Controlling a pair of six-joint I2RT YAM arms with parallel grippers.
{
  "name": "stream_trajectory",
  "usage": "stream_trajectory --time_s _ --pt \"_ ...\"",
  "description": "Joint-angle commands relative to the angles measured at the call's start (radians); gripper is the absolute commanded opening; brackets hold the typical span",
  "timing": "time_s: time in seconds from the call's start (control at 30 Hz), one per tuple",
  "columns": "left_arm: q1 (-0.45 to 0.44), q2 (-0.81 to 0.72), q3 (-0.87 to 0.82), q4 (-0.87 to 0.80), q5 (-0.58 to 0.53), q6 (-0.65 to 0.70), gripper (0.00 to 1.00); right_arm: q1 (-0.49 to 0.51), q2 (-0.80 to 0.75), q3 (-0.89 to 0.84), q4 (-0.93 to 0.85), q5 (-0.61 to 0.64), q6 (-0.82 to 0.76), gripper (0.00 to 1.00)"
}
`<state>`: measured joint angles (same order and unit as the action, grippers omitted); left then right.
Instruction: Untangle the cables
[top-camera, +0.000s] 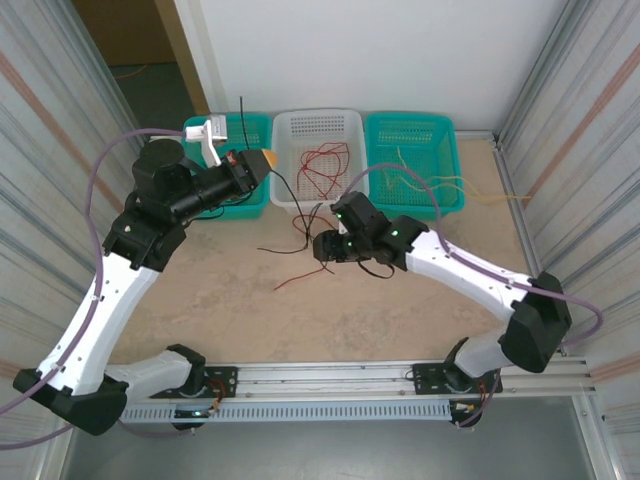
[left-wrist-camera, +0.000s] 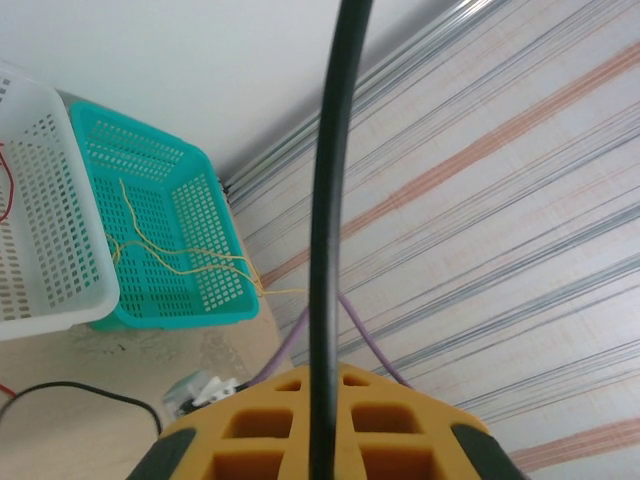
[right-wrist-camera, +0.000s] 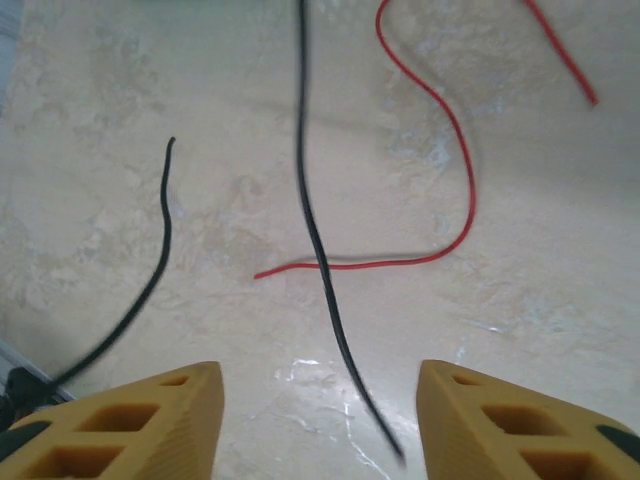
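Note:
My left gripper (top-camera: 262, 160) is raised in front of the left teal basket and shut on a black cable (left-wrist-camera: 328, 200), which runs straight up between its orange fingers (left-wrist-camera: 400, 420). That cable (top-camera: 285, 190) droops down toward the table. My right gripper (top-camera: 322, 247) hovers low over the table with its jaws open (right-wrist-camera: 320, 385). A black cable (right-wrist-camera: 318, 250) lies or hangs between the fingers, touching neither, and crosses a red cable (right-wrist-camera: 440, 180). Another black cable (right-wrist-camera: 155, 260) lies to the left. More red cables (top-camera: 325, 165) lie in the white basket and pale yellow cables (top-camera: 420, 182) in the right teal basket.
Three baskets line the back: teal (top-camera: 235, 128), white (top-camera: 318, 125) and teal (top-camera: 412, 128). Corrugated walls (top-camera: 590, 150) close in both sides. A metal rail (top-camera: 340, 378) with the arm bases runs along the near edge. Lilac-grey arm cables (top-camera: 100, 170) loop beside the arms.

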<state>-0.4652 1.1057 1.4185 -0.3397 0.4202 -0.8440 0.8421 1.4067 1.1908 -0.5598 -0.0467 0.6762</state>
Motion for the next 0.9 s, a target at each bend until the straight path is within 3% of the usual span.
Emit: stream_trajectory --time_s 0.0,0.17,0.37,0.53,0.87 --pt "0.007 -0.005 0.024 0.049 0.039 -0.017 0.0 -0.009 -0.108 0.026 -0.072 0.059 0.012 0.58" --pt "0.007 0.008 0.027 0.068 0.073 -0.015 0.0 -0.035 -0.153 0.119 -0.089 0.073 0.07 0.67" --pt "0.005 0.008 0.03 0.075 0.083 -0.008 0.0 -0.104 -0.069 0.247 0.026 -0.11 0.188 0.7" --pt "0.005 0.009 0.051 0.052 0.083 0.021 0.0 -0.092 0.019 0.353 -0.028 -0.173 0.225 0.66" --pt "0.005 0.016 0.077 0.064 0.103 0.035 0.0 -0.06 0.027 0.299 -0.031 -0.169 0.298 0.6"
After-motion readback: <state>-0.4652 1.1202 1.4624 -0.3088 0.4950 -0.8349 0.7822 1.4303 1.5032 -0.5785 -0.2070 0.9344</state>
